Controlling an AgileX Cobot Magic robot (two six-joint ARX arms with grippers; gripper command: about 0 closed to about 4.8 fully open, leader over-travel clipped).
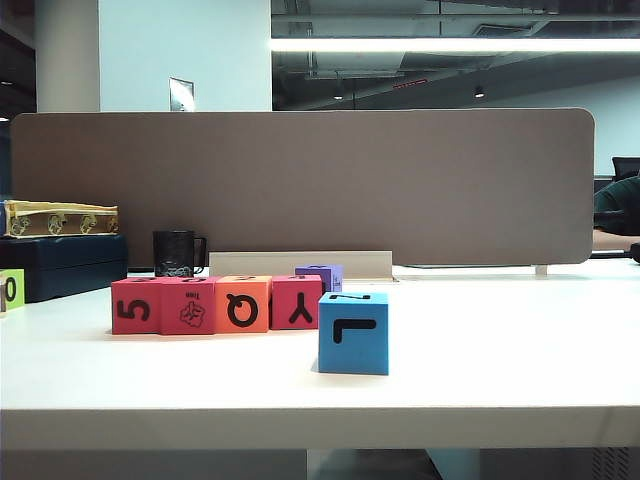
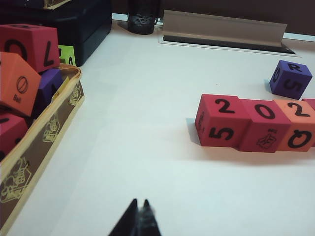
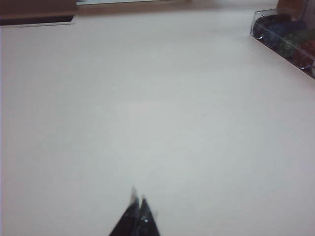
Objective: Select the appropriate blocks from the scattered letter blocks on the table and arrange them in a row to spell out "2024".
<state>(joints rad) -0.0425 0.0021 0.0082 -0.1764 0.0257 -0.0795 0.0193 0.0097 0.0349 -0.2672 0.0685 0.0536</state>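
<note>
Two grippers, both pinched together and empty: your left gripper above bare table, your right gripper likewise, well away from the blocks. Row of four blocks, faces touching, tops apparently spelling 2024. Risk: the blue L block just beside it; reaching near could nudge the row crooked.

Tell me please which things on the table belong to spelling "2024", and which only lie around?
Job: red 5 block, red drawing block, orange Q block, red Y block.
Around: blue L block, purple block, black mug.
</note>
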